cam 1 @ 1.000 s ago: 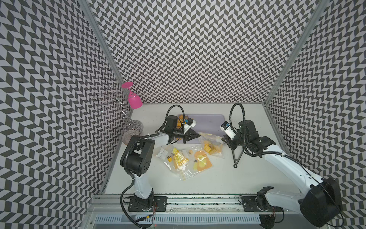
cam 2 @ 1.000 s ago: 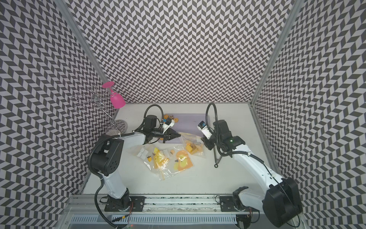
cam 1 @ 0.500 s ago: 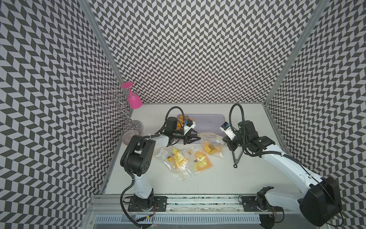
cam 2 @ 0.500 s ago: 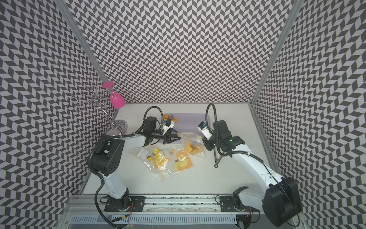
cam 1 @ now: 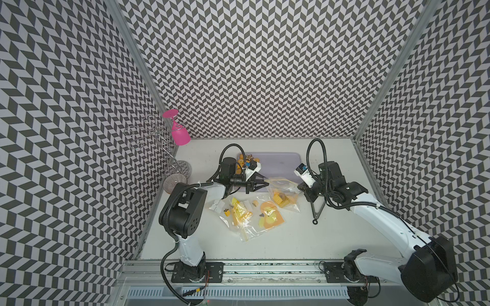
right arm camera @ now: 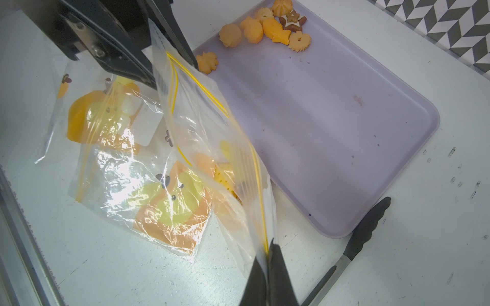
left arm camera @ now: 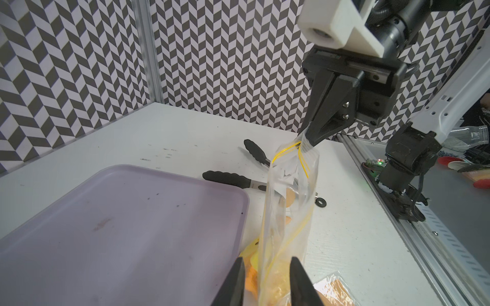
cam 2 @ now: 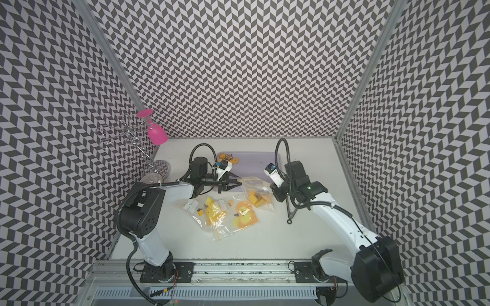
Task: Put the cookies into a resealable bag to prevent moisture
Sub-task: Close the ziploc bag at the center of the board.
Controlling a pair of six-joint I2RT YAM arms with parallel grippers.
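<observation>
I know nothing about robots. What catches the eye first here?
A clear zip bag stretches mid-table from the right claw, pinching it, to the open left claw. Cookies cluster in a corner of the lilac tray; a pink glass hangs upside down at far left.

Some cookies [cam 1: 246,159] lie on the tray [cam 1: 281,163], in its far left corner. Just before the tray stands the resealable bag [cam 1: 282,189], holding more cookies. Spare bags [cam 1: 267,214] lie further before the tray, and tongs [right arm camera: 368,227] lie off its near right corner.

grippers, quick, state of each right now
left gripper: open, jaws either side of the resealable bag, not clamped
right gripper: closed, holding the bag's zip corner
</observation>
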